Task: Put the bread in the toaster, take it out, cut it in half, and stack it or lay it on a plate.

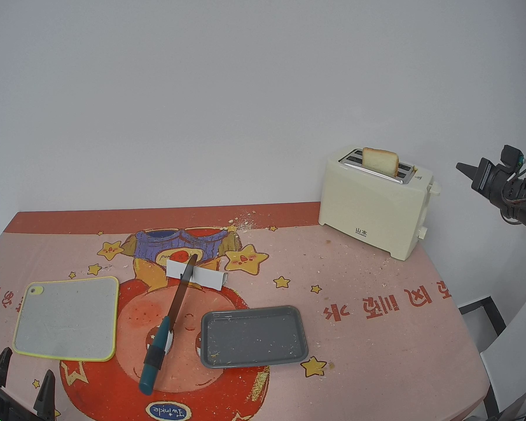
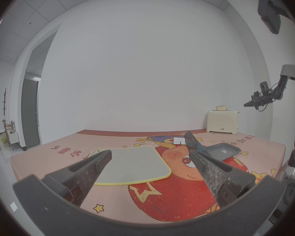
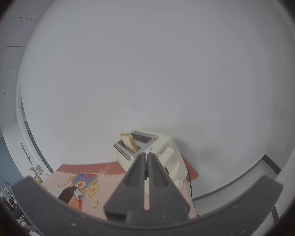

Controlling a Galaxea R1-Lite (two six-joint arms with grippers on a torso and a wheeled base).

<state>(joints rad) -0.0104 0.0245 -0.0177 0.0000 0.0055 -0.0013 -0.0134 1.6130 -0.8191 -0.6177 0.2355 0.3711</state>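
The bread point(image 1: 380, 161) stands in the toaster point(image 1: 375, 211) ahead of the right claw point(image 1: 459, 166) — pinched shut, empty — so lifting out, cutting and plating remain; the left claw point(image 2: 149, 154) gapes empty.

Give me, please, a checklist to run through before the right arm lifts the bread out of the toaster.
1. Bread stands up out of the toaster slot, within grasp: ok.
2. Right gripper has its fingers open for the grasp: not ok, shut.
3. Right gripper lined up over the bread: not ok, it hangs to the toaster's right, apart from it.
4. Cutting board lies flat, ready for the slice: ok.
5. Knife lies between cutting board and plate, off the arm's likely path: ok.
6. Toasting finished: cannot tell.
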